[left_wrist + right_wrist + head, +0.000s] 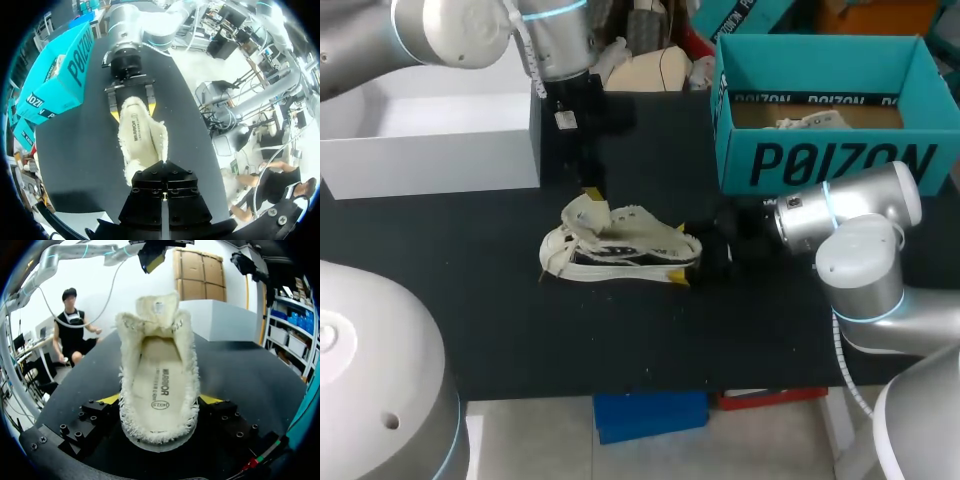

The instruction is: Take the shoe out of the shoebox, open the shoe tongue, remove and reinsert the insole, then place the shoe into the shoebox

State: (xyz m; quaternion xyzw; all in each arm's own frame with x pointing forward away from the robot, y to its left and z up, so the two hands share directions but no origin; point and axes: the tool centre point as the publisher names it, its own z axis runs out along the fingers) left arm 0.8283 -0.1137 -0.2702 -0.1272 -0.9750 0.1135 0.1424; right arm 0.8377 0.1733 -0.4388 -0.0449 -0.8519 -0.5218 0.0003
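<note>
Cream fleece, shaggy along the edges: that is what your right gripper (159, 401) has hold of. Its fingers stand wide, one yellow tip on each side of the heel, clamped on the shoe (620, 245). The shoe is out of the box, on the black table (520, 330), heel toward your right arm, toe toward your left.

Handling, by judgement:
- It looks light. The upper is soft and will fold under pressure. The sole looks like the only stiff part.
- The low heel grip looks like the sound place to hold. Squeeze higher on the collar and you would likely crush the opening shut.

The insole (159, 382) lies flat inside, printed face up. It looks thin and floppy. Pinch it at its heel end, where the opening is widest. Expect some drag against the fleece lining.

The tongue (159, 304) stands up at the far end of the opening. It is limp fabric, so take it by the top edge.

Your left gripper (154, 257) hangs above the tongue and apart from it, fingers together, nothing seen between them.

The teal shoebox (840, 160) stands open beyond your right arm, well apart from the shoe. A white box (430, 150) sits at the far left of the table.
</note>
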